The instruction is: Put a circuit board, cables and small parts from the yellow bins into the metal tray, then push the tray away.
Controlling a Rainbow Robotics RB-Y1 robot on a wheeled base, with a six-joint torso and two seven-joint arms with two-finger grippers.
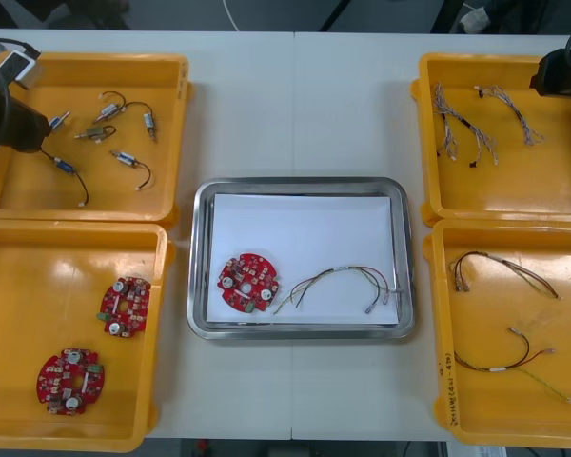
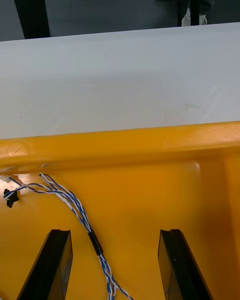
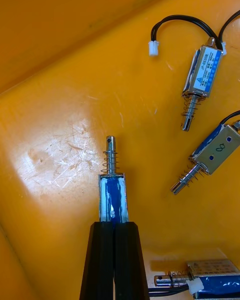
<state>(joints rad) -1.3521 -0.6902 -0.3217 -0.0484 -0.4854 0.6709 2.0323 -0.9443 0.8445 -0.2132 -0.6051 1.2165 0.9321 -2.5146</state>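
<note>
Tray (image 1: pixel 200 257), front view: shiny metal rim, white inside, round red circuit board (image 1: pixel 248 282) and thin cable (image 1: pixel 338 284) lying in it. Left wrist: I see left gripper (image 3: pixel 114 224) clamped on a sprung small metal part (image 3: pixel 112 190) over scratched yellow bin (image 3: pixel 60 105), other parts (image 3: pixel 202 77) near. Right wrist: right gripper (image 2: pixel 115 232) spread wide, empty, above twisted blue and white cable (image 2: pixel 75 207).

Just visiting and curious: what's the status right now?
Left gripper shut on small metal part, far left bin. Right gripper open over blue-white cable. Tray holds board, cable.
</note>
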